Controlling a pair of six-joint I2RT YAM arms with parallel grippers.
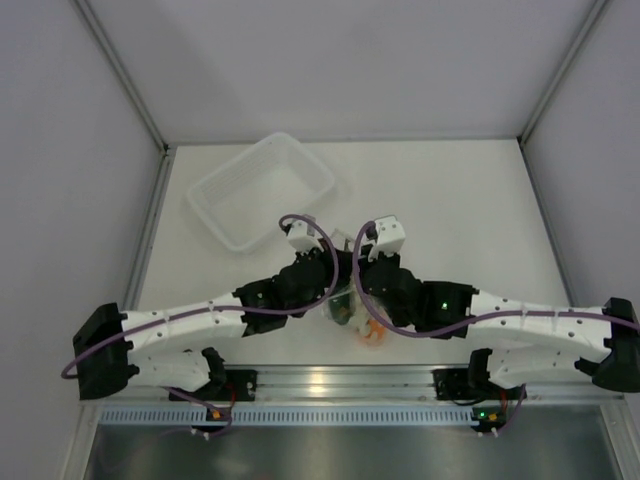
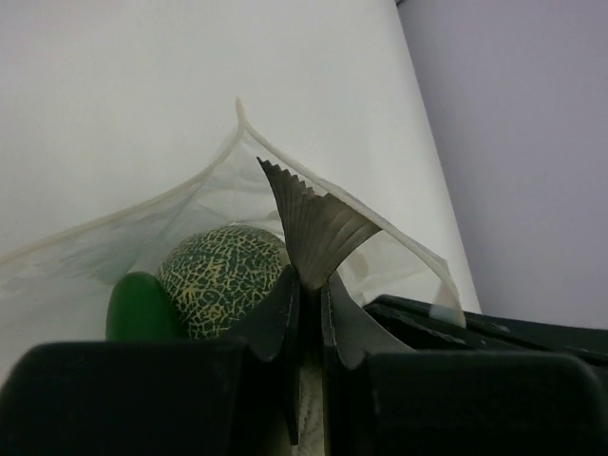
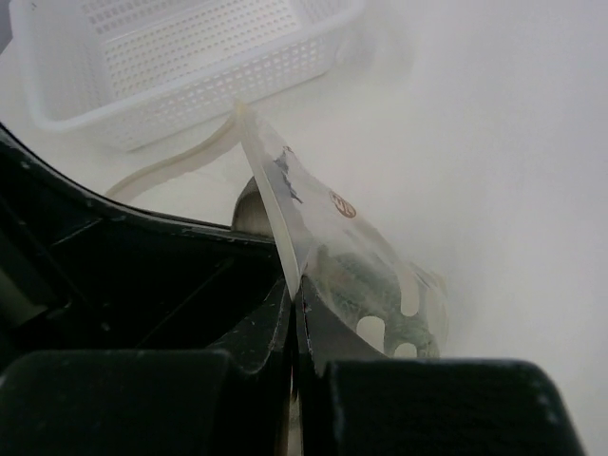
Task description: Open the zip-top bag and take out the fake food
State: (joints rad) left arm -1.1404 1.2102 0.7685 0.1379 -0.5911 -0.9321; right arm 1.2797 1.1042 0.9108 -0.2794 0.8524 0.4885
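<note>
**A:** Take the white basket [image 3: 190, 90] as the mark. What comes first, from the left?

**B:** The left gripper [image 2: 311, 280]. It sits on the near side of the basket, a little to its right and clear of it. Its fingers are pressed together on the narrow stem of the fish [image 2: 318, 223], just under the fanned grey-brown tail. The tail stands upright out of the bag's mouth.

**A:** And the zip-top bag [image 3: 328, 223] itself?

**B:** It is on the white table [image 1: 450, 200], between the two grippers and nearer to the arm bases than the basket is, without touching it. Its mouth gapes open, and the pale zip strip rises to a peak.

**A:** What is inside?

**B:** The left wrist view shows the dark green cucumber [image 2: 138, 309] and, beside it, the melon-like ball [image 2: 223, 275] with its crackled skin. Both are behind the clear wall and below the rim. From above, the orange ball [image 1: 372, 335] shows at the end of the bag farthest from the basket. I cannot tell whether it is in the plastic or just outside it.

**A:** And on the right?

**B:** The right gripper [image 3: 294, 285] is close against the left one, on the same near side of the basket. Its fingers are pinched tight on one wall of the bag, just below the zip strip, and they hold that side up on edge.
</note>
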